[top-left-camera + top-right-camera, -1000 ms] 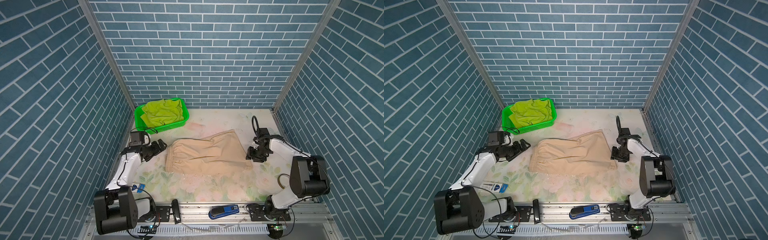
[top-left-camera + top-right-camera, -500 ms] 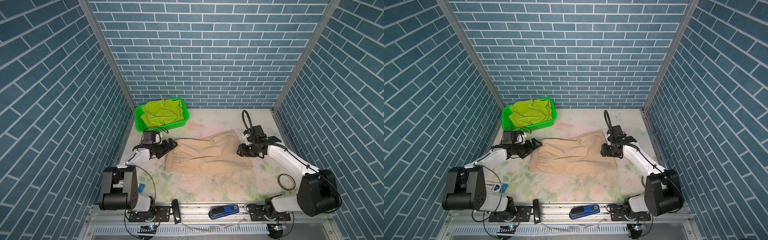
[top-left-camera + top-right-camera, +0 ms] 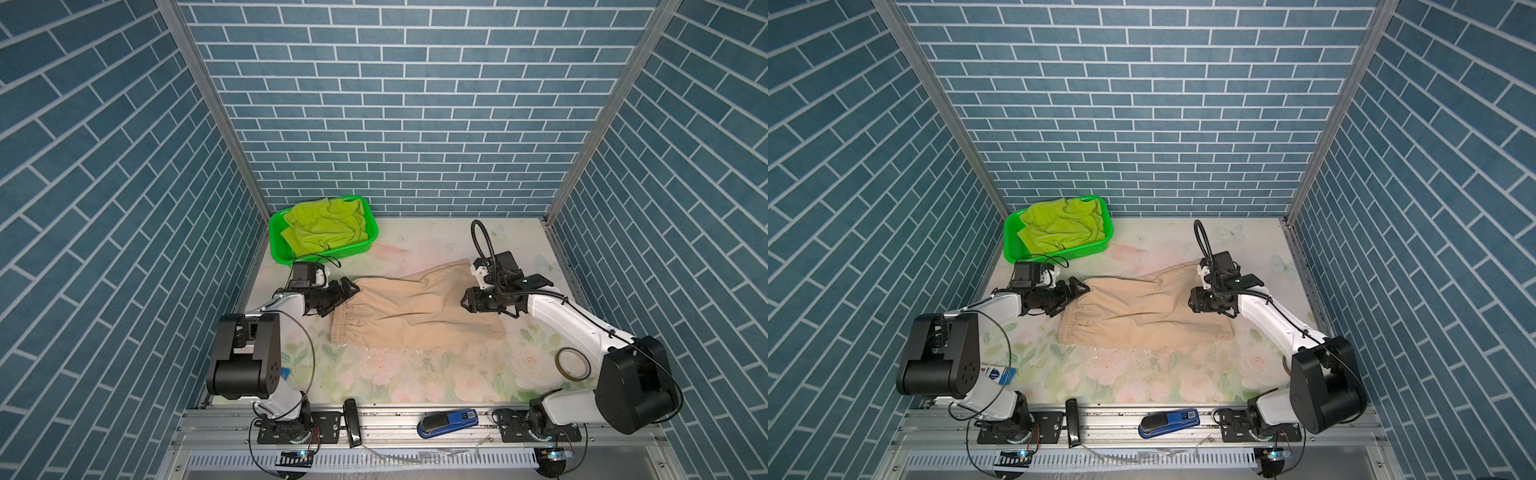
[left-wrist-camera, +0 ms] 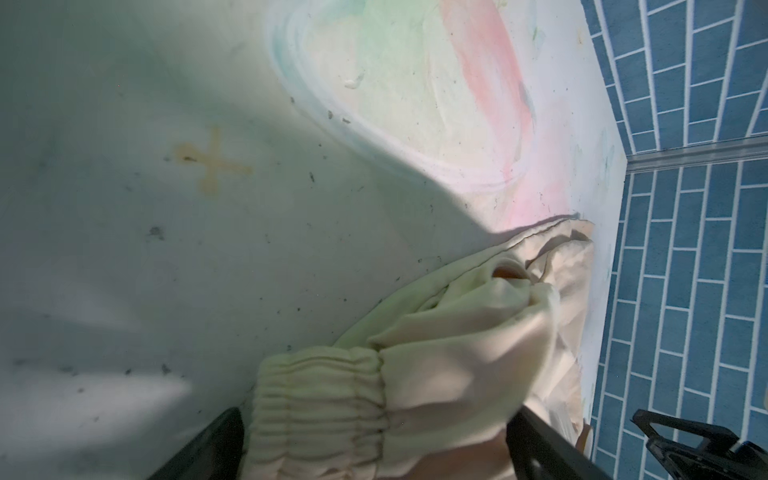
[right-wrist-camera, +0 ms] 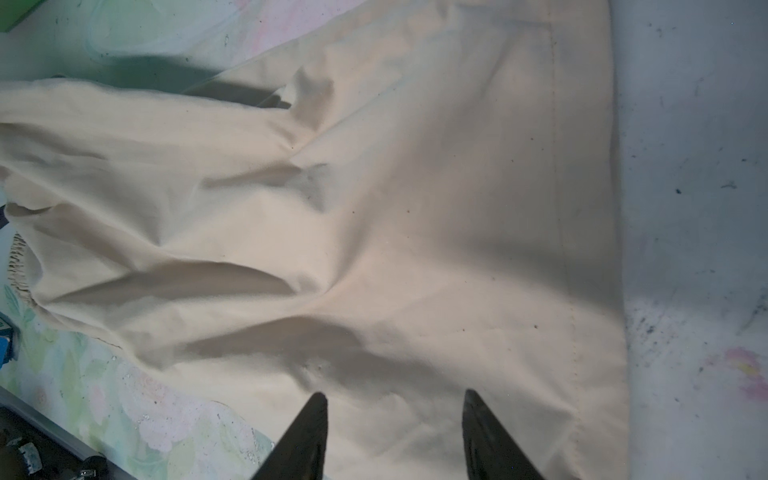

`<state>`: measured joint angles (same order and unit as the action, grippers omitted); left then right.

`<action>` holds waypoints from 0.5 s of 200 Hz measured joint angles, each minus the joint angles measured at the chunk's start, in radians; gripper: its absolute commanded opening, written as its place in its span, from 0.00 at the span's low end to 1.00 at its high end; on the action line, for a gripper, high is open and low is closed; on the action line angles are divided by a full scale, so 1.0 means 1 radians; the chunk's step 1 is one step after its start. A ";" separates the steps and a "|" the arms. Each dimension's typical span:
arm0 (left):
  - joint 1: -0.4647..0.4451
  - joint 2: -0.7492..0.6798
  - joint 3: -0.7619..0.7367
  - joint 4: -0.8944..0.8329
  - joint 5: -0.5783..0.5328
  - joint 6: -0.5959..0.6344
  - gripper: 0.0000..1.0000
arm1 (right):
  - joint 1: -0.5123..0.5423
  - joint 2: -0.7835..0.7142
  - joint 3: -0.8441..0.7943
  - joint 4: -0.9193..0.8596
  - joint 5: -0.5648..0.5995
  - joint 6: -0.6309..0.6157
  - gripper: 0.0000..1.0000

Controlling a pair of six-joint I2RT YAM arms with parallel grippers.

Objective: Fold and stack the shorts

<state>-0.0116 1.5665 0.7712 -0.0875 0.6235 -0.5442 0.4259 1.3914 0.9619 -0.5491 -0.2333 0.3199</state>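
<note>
The beige shorts are lying lengthwise between both arms, waistband corner sitting inside the wide-open left pincer, leg end lying under the half-open, empty right pincer.

basket far left, front mat open

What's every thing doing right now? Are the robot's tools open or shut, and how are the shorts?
beige shorts: spread on the table, wrinkled, not stacked.
lime green shorts: crumpled in the green basket, unfolded.
green basket: upright, holding the lime green shorts.
left tool: open, a corner of the beige shorts between its jaws.
right tool: open, over the beige shorts' leg end.
</note>
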 measured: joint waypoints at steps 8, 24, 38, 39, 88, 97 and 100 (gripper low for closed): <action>-0.003 -0.008 0.001 0.000 0.003 -0.001 1.00 | 0.001 0.000 -0.006 0.008 -0.003 0.004 0.53; -0.008 -0.043 0.001 -0.003 0.008 -0.001 1.00 | 0.004 0.002 -0.013 0.025 -0.010 0.006 0.54; -0.008 -0.097 0.000 -0.006 0.010 -0.002 1.00 | 0.005 0.006 -0.016 0.039 -0.015 0.008 0.53; -0.008 -0.100 0.000 -0.006 0.010 -0.002 1.00 | 0.005 0.007 -0.016 0.040 -0.015 0.008 0.53; -0.040 -0.367 -0.013 0.005 0.013 -0.002 1.00 | 0.011 0.045 -0.017 0.084 -0.035 0.009 0.53; -0.052 -0.406 -0.017 0.008 0.013 -0.002 1.00 | 0.015 0.054 -0.017 0.089 -0.039 0.009 0.53; -0.057 -0.422 -0.018 0.007 0.011 -0.002 1.00 | 0.017 0.057 -0.017 0.090 -0.040 0.009 0.53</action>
<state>-0.0689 1.1442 0.7528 -0.0803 0.6346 -0.5461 0.4427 1.4487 0.9447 -0.4595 -0.2737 0.3286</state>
